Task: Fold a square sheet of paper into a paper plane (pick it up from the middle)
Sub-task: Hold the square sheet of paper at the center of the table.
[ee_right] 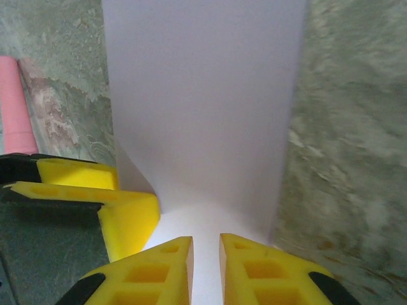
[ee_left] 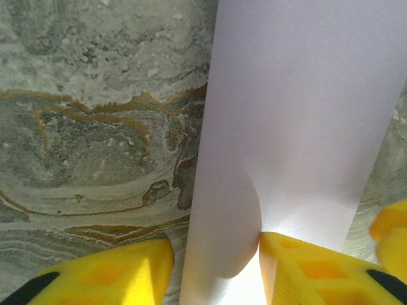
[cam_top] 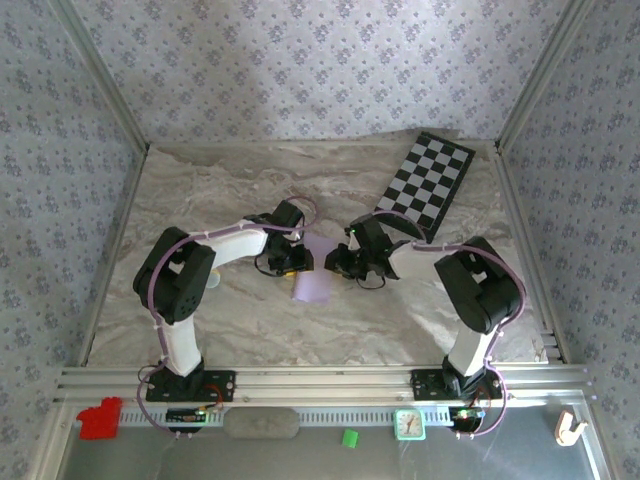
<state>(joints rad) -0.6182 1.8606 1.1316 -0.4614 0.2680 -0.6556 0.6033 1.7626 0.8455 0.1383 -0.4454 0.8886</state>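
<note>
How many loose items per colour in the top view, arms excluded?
Lilac: 1, paper sheet
Black-and-white: 1, chequered board
Red: 1, red piece
Green: 1, small block
Mint: 1, small clock
Grey: 1, oblong pad
Beige: 1, hook
Pale: 1, small round disc
Total: 8

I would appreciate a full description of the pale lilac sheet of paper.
The thin pale lilac sheet of paper looks smooth and unprinted. It shows as a narrow strip, bowed rather than flat, over the middle of the marbled grey tabletop. It runs between the parted yellow fingers of the left gripper and through the narrow finger gap of the right gripper.
</note>
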